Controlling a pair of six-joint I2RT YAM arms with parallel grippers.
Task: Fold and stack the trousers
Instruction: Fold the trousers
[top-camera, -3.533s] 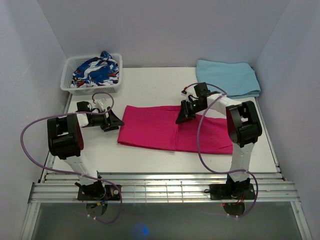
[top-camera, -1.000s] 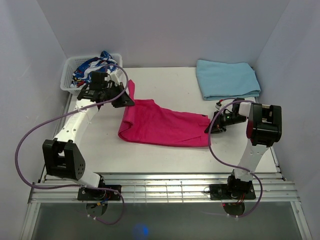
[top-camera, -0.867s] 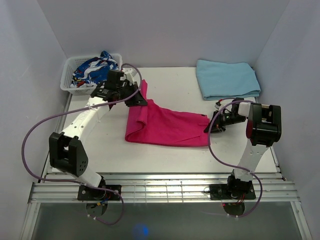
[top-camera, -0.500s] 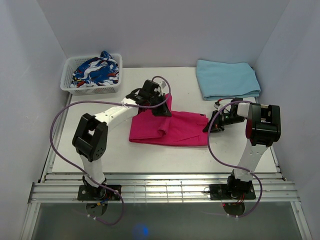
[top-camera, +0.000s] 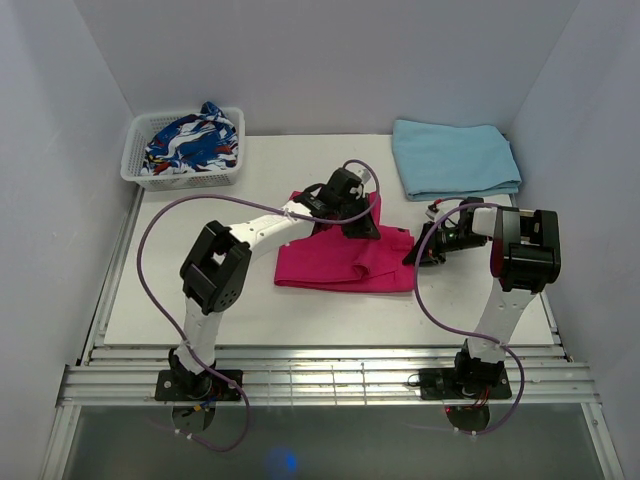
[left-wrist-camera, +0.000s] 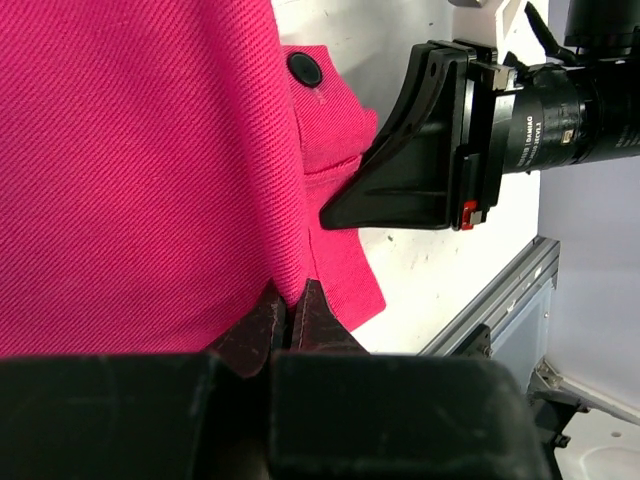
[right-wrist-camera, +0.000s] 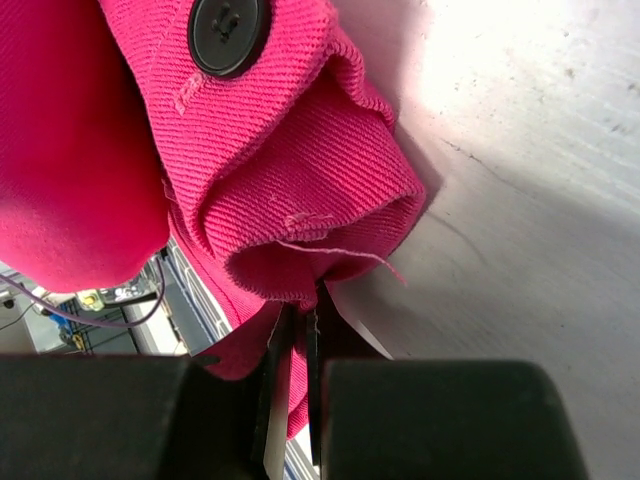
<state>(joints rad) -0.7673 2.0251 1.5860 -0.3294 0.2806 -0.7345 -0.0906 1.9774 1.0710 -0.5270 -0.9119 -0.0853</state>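
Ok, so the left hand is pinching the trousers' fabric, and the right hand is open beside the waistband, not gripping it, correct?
Not quite. The right hand is not open: it is shut on the trousers, pinching their edge just below the button, as the right wrist view shows. The rest is right: the left hand is pinching the trousers' fabric.

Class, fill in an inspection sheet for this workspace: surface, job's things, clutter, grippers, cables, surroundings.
Surface: white table, lightly scuffed.
Job's things: pink trousers, partly folded, left end raised over the middle.
Clutter: basket holding a patterned garment, far left; folded blue cloth, far right.
Grippers: left gripper shut on a trousers fold; right gripper shut on the buttoned end.
Cables: a purple cable loops from each arm.
Surroundings: plain walls; metal rail at the near edge.
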